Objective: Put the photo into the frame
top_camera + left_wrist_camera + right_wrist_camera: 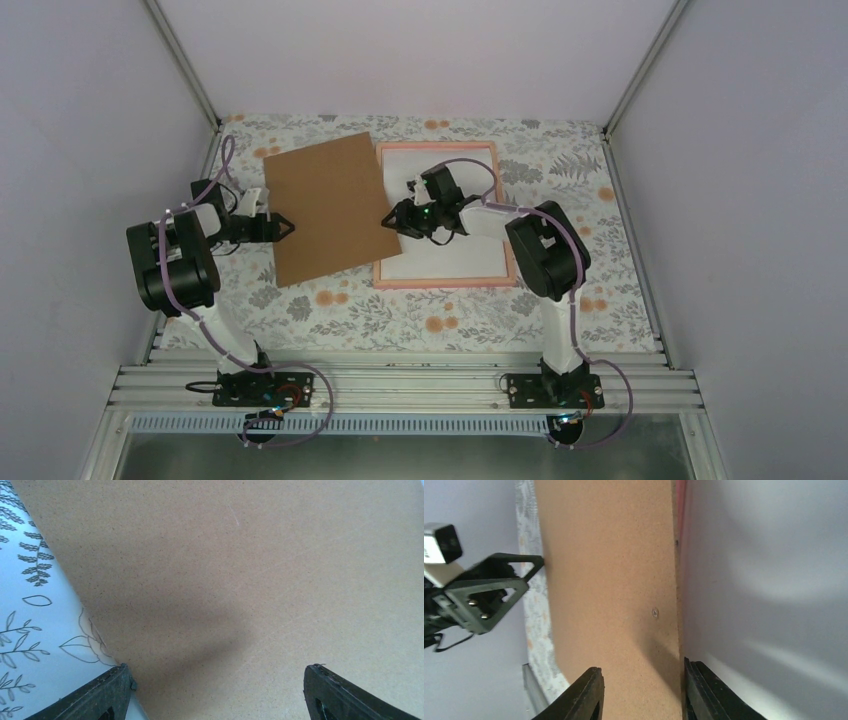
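Observation:
The photo is not in view. The thin pink frame (445,284) lies flat right of centre with a white surface (450,255) inside it; a strip of the frame (680,495) also shows in the right wrist view. A brown cardboard sheet (330,208) lies tilted on the table and overlaps the frame's left border. My left gripper (285,226) stands open at the sheet's left edge, the cardboard (250,570) filling the space ahead of the left gripper (217,667). My right gripper (388,222) is at the sheet's right edge. The right gripper (641,667) is open, one finger over the cardboard (609,580) and the other along its edge.
A floral tablecloth (420,320) covers the table; it shows beside the cardboard as tablecloth (30,620). Plain walls close in the left, right and back. The left gripper (536,565) shows across the sheet in the right wrist view. Both arm bases stand on the metal rail (400,385).

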Motion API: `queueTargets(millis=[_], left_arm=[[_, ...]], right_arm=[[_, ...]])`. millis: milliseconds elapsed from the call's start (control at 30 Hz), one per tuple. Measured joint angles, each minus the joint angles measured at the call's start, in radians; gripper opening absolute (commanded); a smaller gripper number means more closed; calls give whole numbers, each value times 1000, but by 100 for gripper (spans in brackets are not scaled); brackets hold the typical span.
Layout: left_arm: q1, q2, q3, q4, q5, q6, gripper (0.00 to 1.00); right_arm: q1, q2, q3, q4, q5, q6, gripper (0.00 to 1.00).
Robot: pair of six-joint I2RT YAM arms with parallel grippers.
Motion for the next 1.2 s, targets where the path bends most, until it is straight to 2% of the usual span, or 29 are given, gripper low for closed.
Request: queueTargets(millis=[100, 200, 233, 333, 533, 633, 733, 867, 933, 1033, 1200], left_arm=[[-1, -14, -3, -3, -25, 5, 87], [-10, -47, -3, -39, -34, 11, 89], [-19, -74, -3, -60, -40, 18, 91], [-40, -174, 7, -98, -69, 50, 100], [-84, -430, 32, -128, -216, 154, 100], [-176, -563, -6, -131, -313, 229, 100], [-330, -743, -114, -138, -418, 308, 100], [-510, -908, -240, -146, -547, 357, 100], [-595, -949, -301, -138, -626, 371, 100], [-658, -953, -371, -117, -719, 393, 98], [-717, -916, -418, -18, -900, 484, 80]], right_arm=[[-5, 0, 0, 34, -56, 58, 25], [-3, 0, 0, 101, -118, 119, 6], [-3, 0, 1, 122, -137, 145, 4], [-3, 0, 3, 187, -190, 217, 4], [-16, 2, 7, 296, -255, 353, 4], [-18, 10, 7, 359, -275, 431, 4], [-18, 27, 7, 408, -288, 512, 4], [-18, 37, 7, 450, -301, 598, 4], [-18, 37, 7, 468, -304, 630, 4], [-18, 37, 7, 481, -307, 664, 4], [-18, 37, -3, 502, -310, 711, 4]])
